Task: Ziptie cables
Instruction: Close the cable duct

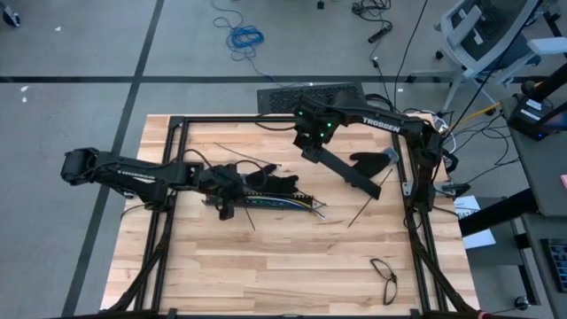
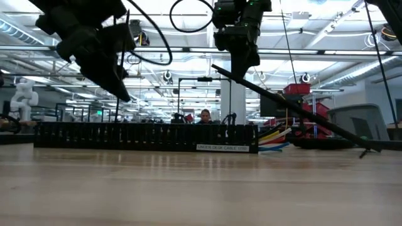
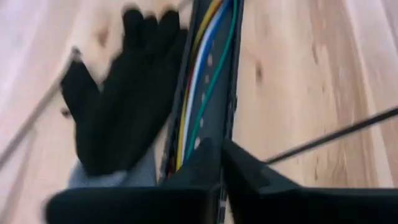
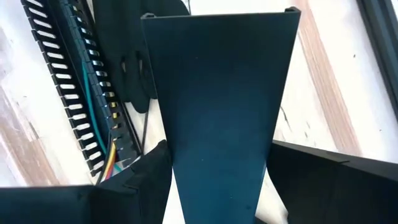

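The cables (image 3: 198, 93), yellow, white, blue and green, lie side by side inside a long black slotted tray (image 1: 275, 202) near the middle of the counter (image 1: 266, 266), their coloured ends sticking out of the tray's end on the right arm's side (image 2: 274, 139). The left tool (image 3: 221, 163) is down at the tray with its two dark fingers clenched together right over the channel; whether they pinch anything between them cannot be told. Just beside the tray lies a black glove (image 3: 121, 93), touching its wall. The right tool (image 4: 217, 180) is raised above the counter toward the far edge and grasps a flat black cover strip (image 4: 219, 93), which slants from the tool down to the counter (image 2: 301, 113). Thin black strips (image 1: 368, 209) lie loose on the wood near the tray, and a pair of black-framed glasses (image 1: 385, 276) rests apart near the near right corner
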Robot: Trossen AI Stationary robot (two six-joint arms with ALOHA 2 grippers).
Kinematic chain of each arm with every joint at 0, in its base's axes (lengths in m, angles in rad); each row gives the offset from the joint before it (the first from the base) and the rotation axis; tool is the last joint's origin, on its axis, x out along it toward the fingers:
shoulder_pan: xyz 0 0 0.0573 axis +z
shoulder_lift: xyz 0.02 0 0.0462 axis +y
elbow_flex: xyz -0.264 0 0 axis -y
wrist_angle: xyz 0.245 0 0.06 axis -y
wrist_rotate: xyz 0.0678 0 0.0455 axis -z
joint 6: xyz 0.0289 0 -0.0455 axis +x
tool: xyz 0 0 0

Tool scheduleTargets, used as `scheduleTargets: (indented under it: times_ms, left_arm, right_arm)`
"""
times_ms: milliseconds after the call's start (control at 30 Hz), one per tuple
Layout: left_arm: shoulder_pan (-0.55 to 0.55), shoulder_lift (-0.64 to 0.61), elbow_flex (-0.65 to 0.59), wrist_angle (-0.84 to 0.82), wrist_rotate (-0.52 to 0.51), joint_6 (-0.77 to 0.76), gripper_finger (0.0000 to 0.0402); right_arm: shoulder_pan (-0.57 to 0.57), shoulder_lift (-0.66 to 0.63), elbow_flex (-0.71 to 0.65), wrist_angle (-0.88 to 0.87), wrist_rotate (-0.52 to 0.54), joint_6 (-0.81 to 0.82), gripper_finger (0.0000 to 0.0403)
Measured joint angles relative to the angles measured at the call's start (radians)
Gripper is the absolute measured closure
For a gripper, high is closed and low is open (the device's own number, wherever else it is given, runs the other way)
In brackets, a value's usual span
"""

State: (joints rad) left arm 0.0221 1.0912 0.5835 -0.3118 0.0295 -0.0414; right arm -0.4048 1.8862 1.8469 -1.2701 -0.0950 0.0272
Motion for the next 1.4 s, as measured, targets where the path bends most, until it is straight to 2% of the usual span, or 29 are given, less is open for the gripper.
scheduleTargets:
  times_ms: [133, 333, 633, 800, 1000, 1100, 1233, 1400]
  left_arm:
    - [0.031, 0.052, -0.002, 0.010, 0.026, 0.026, 0.0397]
    - [0.063, 0.181, -0.002, 0.022, 0.125, 0.052, 0.0400]
    - [0.063, 0.337, 0.000, 0.035, 0.125, 0.049, 0.0401]
    - [0.047, 0.336, 0.002, -0.031, 0.137, 0.028, 0.0401]
    - [0.021, 0.295, 0.000, -0.132, 0.136, 0.021, 0.0401]
    - [0.015, 0.281, -0.002, -0.152, 0.124, 0.021, 0.0401]
    - [0.014, 0.278, -0.002, -0.152, 0.104, -0.004, 0.0401]
    - [0.015, 0.277, -0.002, -0.153, 0.094, -0.060, 0.0402]
  right_arm:
    - [-0.014, 0.000, 0.000, 0.011, 0.000, -0.017, 0.0172]
    - [-0.020, 0.000, 0.000, 0.009, -0.001, -0.023, 0.0172]
    - [-0.020, 0.000, 0.000, 0.003, -0.001, -0.029, 0.0172]
    - [-0.020, 0.000, 0.000, -0.012, -0.006, -0.036, 0.0172]
    - [-0.019, 0.000, 0.000, -0.195, 0.000, -0.077, 0.0172]
    - [-0.016, 0.000, 0.000, -0.228, 0.001, -0.065, 0.0172]
    - [0.011, 0.004, -0.016, -0.252, -0.046, -0.061, 0.0172]
    - [0.104, 0.012, -0.101, -0.210, -0.147, -0.043, 0.0172]
